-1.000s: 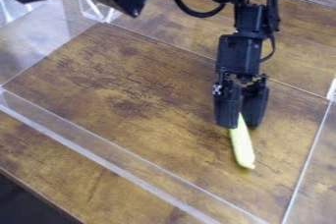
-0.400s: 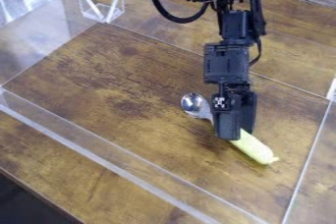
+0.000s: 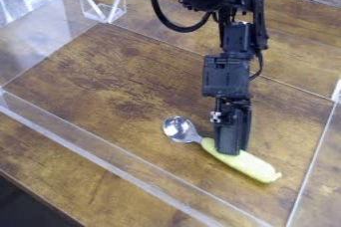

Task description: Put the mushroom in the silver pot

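Reaching down from the far edge of the wooden table (image 3: 94,77), the black robot arm (image 3: 229,32) sets its gripper (image 3: 229,143) low over the boards near the table's right front corner. We see a spoon there, its silver bowl (image 3: 177,127) lying on the wood just left of the gripper and its yellow-green handle (image 3: 246,163) running out toward the right front edge. We read the jaws as drawn together, their tips on the handle, just past the bowl's metal neck; whether they actually pinch the spoon we cannot tell, since the dark fingers hide that spot. A clear plastic wall (image 3: 80,146) runs along the table's front edge, with more clear plastic standing at the far left corner. We find neither the mushroom nor the silver pot anywhere on the table in this view. The spoon is the only loose item we can make out on the wood.
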Robot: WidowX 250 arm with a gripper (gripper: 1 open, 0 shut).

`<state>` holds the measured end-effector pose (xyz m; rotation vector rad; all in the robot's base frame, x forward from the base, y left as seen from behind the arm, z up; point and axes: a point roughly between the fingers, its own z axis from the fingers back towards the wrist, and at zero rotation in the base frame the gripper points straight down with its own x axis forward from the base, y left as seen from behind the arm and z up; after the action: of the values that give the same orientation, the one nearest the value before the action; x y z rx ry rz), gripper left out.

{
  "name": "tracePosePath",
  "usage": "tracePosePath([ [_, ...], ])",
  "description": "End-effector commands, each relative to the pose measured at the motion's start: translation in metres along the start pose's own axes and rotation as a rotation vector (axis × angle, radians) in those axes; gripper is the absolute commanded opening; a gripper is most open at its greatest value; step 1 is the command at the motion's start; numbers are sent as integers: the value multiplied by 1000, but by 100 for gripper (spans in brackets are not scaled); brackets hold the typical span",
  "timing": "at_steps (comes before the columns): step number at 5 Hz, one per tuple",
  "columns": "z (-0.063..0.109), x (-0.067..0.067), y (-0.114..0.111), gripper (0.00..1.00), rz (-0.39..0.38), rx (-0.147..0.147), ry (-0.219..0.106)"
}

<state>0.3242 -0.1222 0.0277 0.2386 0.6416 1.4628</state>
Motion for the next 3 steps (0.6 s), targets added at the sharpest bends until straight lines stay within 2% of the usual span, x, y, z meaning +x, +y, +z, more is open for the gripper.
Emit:
tracePosePath([
  [1, 39, -13, 13, 0, -72, -70, 10],
  [2, 43, -10, 5, 0, -92, -51, 33],
  [3, 43, -2, -4, 0, -111, -40, 29],
])
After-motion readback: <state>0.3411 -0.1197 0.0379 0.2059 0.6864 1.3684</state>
